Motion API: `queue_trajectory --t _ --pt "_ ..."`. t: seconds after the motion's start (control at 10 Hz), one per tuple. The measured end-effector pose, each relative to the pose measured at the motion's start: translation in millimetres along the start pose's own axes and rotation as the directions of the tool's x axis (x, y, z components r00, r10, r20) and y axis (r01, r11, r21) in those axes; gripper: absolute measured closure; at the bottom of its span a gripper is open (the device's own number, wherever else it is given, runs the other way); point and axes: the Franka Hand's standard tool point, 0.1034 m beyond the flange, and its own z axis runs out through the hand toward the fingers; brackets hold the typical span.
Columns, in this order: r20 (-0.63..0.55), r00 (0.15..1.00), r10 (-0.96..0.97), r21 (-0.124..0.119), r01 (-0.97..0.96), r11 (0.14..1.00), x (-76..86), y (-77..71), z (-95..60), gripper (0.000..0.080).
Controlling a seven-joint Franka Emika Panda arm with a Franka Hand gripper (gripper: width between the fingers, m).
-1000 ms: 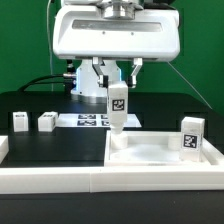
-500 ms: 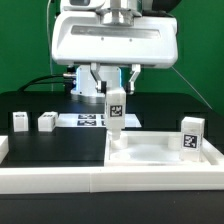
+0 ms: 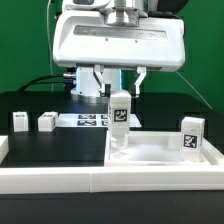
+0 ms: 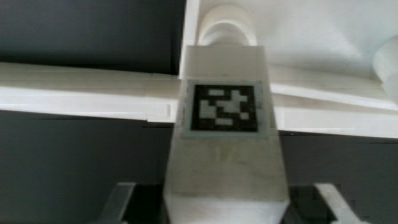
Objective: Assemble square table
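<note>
We see a smooth white plastic tabletop [image 3: 165, 152], faintly glossy, lying on a matt black worktop [image 3: 60, 142]. The leg [image 3: 120, 125] held at the tabletop's corner looks like the same white plastic, slightly grainy up close, and its tag [image 3: 120, 114] is flat, matt black-and-white print. Behind the tabletop, the arm's housing [image 3: 118, 40] is a glossy white shell. The hand [image 4: 214, 203] clasping the leg shows dark, matt fingers [image 4: 125, 203].

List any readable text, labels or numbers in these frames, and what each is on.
None: no words, brands or numbers anywhere.
Only coded black-and-white tags, no letters: on the centre leg, the far-left leg, the second-left leg and the right leg.
The marker board carries tags too, too small to make out.
</note>
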Motion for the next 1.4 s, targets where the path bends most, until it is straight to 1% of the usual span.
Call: queue_trajectory --t 0.3,0.4,0.8,1.2,1.4 --pt "0.007 1.0 0.0 0.001 0.0 1.0 -1.7 -0.2 1.5 0.0509" --pt "0.01 1.0 -0.001 0.0 0.001 1.0 -2.3 -0.1 4.7 0.0509" --pt "0.003 1.0 -0.004 -0.003 0.004 1.0 6.1 0.2 10.5 0.0509" --pt "0.011 1.0 -0.008 -0.002 0.008 1.0 3.3 -2.3 15.9 0.0509" --pt "0.012 1.0 -0.01 -0.003 0.01 1.0 4.5 -2.4 18.8 0.0509"
